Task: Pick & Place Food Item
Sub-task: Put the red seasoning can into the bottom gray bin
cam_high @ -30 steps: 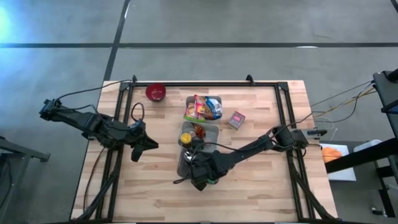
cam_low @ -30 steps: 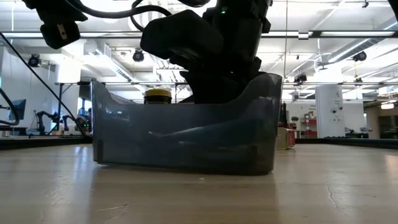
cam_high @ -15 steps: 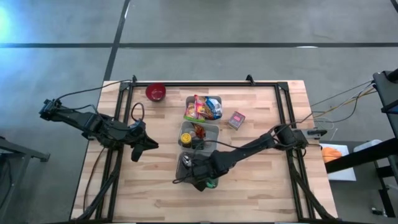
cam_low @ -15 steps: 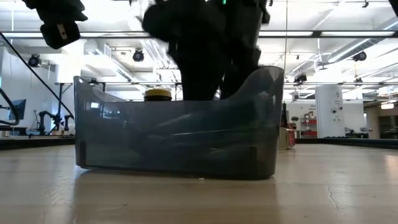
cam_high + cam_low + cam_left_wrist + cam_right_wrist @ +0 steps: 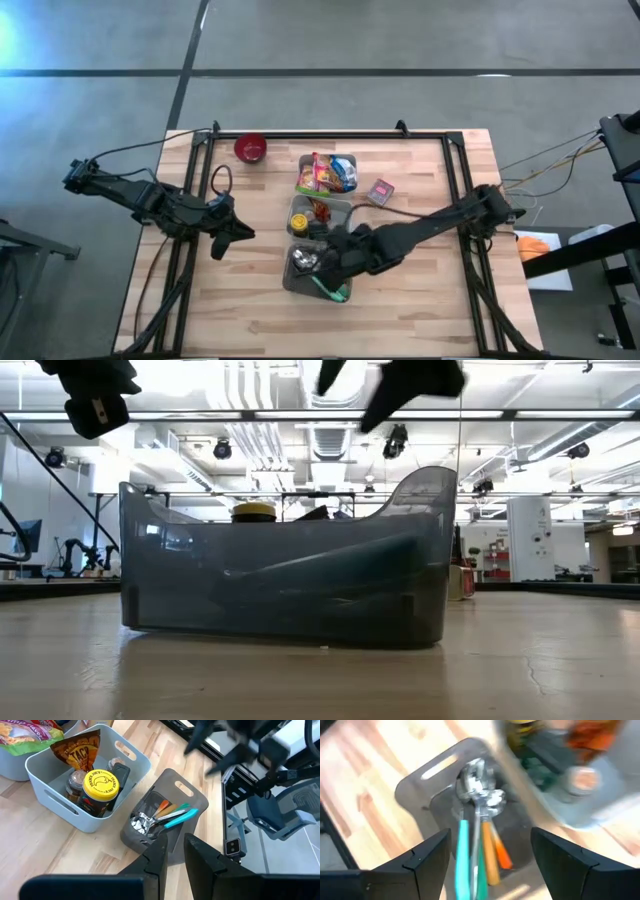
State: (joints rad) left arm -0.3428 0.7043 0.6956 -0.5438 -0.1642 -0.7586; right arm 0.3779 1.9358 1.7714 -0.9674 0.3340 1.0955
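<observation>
- While the right gripper (image 5: 335, 262) hangs over the dark grey plastic caddy (image 5: 296, 280) with its jaws spread and empty, the sensible next move, as I judge it, is to lift clear before travelling, so nothing snags the utensils.
- Inside the caddy lie metal spoons with teal, green and orange handles (image 5: 172, 813), bowls bunched at one end.
- Just beside it on the wooden surface (image 5: 420, 300) stands the pale grey plastic bin (image 5: 42, 782) holding the food: a yellow-lidded jar (image 5: 100, 783), an orange snack packet (image 5: 76, 754) and small dark-capped jars.
- A second bin of bright snack bags (image 5: 326, 172) sits just beyond it.
- The left gripper (image 5: 172, 855) waits well apart, jaws nearly pressed together, holding nothing.
</observation>
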